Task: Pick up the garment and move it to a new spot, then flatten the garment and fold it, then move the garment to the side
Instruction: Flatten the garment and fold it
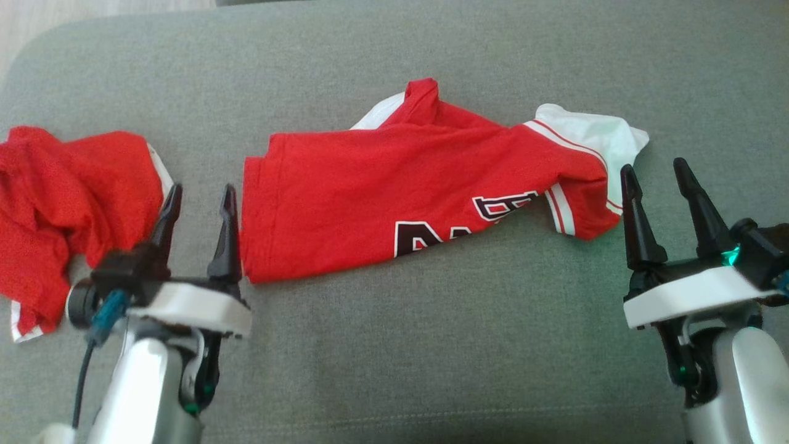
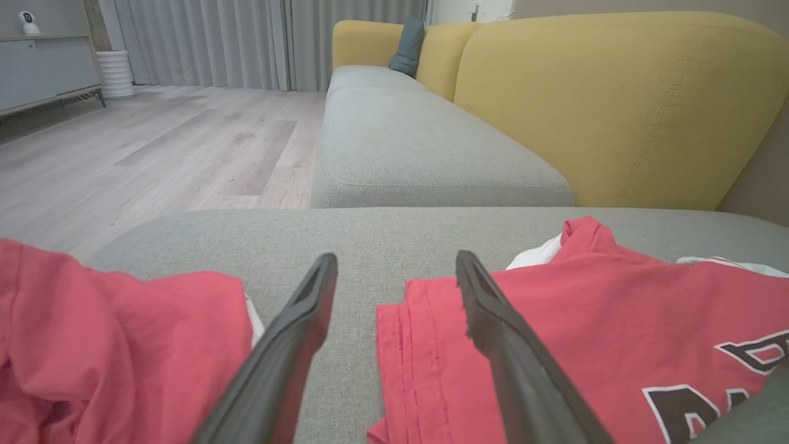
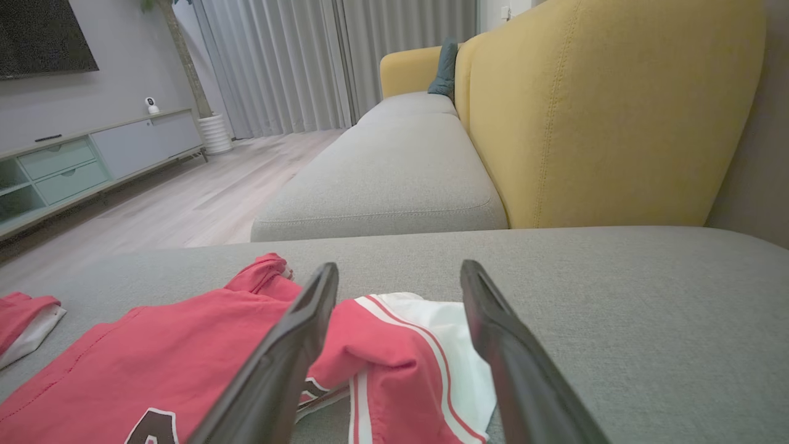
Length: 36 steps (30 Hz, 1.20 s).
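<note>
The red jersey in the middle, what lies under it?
The grey sofa cushion lies under the red jersey. White fabric shows past its right end. Anything between its layers is covered.

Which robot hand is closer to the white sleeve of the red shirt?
The right hand. It is open, right beside the white sleeve. The left hand, also open, is at the other end of the red shirt, by its hem.
</note>
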Tool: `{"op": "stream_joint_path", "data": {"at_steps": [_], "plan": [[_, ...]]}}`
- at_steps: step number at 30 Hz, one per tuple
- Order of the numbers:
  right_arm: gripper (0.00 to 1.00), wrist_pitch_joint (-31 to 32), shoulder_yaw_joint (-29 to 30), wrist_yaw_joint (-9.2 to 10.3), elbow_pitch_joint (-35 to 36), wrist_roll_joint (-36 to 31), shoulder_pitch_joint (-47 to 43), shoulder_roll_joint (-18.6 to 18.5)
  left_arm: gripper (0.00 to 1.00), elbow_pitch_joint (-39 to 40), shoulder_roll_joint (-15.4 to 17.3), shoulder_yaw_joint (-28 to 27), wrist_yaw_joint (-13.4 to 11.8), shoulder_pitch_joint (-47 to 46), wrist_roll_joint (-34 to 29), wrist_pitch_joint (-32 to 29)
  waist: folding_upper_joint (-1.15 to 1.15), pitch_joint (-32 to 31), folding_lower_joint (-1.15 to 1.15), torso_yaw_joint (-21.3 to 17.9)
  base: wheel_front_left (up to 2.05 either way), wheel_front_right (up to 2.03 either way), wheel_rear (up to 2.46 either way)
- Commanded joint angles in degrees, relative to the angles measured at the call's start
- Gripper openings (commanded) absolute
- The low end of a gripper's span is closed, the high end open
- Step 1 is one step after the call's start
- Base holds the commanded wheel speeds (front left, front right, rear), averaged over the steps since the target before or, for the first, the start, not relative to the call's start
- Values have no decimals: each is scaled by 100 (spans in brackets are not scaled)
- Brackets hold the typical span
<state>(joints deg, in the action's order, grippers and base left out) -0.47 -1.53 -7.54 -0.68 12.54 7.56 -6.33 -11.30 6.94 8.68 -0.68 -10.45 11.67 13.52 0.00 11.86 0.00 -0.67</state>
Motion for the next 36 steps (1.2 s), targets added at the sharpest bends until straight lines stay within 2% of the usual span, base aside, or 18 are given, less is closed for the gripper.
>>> {"op": "stream_joint_path", "data": {"at_steps": [1,6,14,23,32,33,34,35,36], "plan": [[100,10,-130,5,225,15,103,-27,100,166,114,-154,28,-406,-18,-24,0,49,0,-6,0,0,0],[100,27,-201,5,284,34,219,-30,100,-216,35,36,204,-1129,50,-344,0,290,0,-79,0,0,0],[100,15,-313,5,261,64,352,-8,100,-1698,-9,108,496,-2344,419,-1183,0,654,0,-335,0,0,0],[100,-55,-335,5,210,104,407,5,100,-3200,144,195,628,-3237,573,-1994,0,864,0,-477,0,0,0],[100,-82,-363,5,167,168,443,39,100,-4005,110,281,634,-3643,628,-2187,0,943,0,-503,0,0,0],[100,-84,-365,5,159,174,446,37,78,-4061,98,297,646,-3671,643,-2212,0,944,0,-501,0,0,0],[100,-85,-366,5,149,178,448,34,46,-4089,94,311,655,-3702,649,-2190,0,940,0,-497,0,0,0],[100,-84,-365,5,139,180,449,29,0,-4114,95,328,662,-3733,648,-2170,0,938,0,-491,0,0,0],[100,-79,-359,5,125,183,451,25,0,-4140,93,340,669,-3759,655,-2157,0,935,0,-483,0,0,0]]}}
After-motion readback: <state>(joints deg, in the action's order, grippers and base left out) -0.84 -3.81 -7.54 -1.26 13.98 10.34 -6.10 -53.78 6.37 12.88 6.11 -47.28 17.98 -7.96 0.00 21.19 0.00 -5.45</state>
